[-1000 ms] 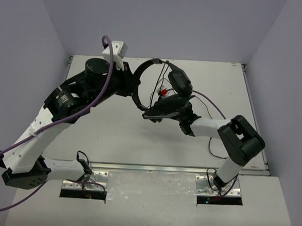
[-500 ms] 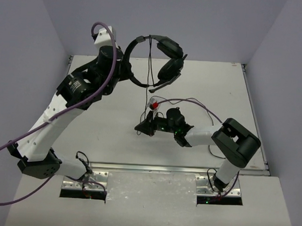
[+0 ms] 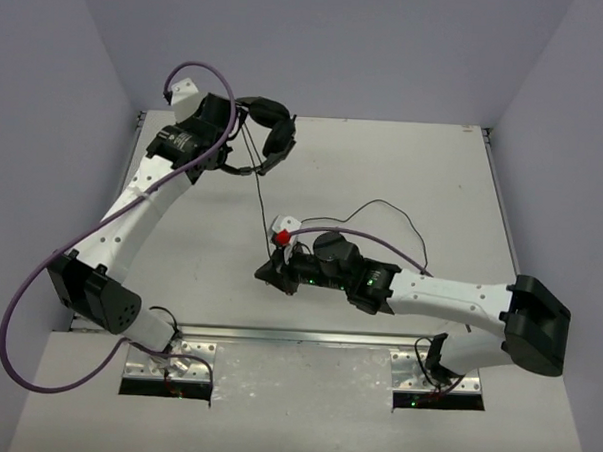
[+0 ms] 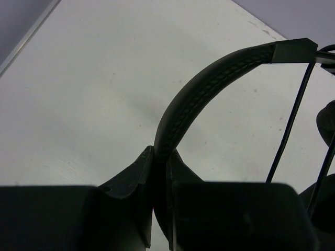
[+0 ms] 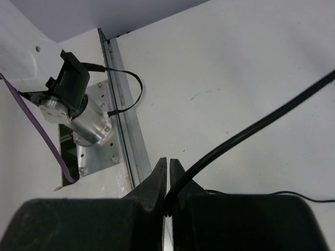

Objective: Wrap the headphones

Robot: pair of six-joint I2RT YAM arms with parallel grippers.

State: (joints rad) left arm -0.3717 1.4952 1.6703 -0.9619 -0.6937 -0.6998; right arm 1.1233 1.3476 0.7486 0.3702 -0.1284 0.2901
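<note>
Gripping 2 spots | left gripper (image 4: 158, 157) clamps stiff headband (image 4: 209, 78) | right gripper (image 5: 168, 172) pinches limp cable (image 5: 251, 128) | we judge headphones (image 3: 277, 135) light

Black headphones (image 3: 278, 135) far-left, thin straight cable (image 3: 255, 189)

headphones (image 3: 277, 137) far left, cable (image 3: 258, 199) leading to centre.

The left gripper (image 4: 160, 166) has carried the headphones (image 3: 275, 135) off to the far left corner. The right gripper (image 5: 168, 170) has moved nearer and pinched the cable (image 5: 251, 126).
</note>
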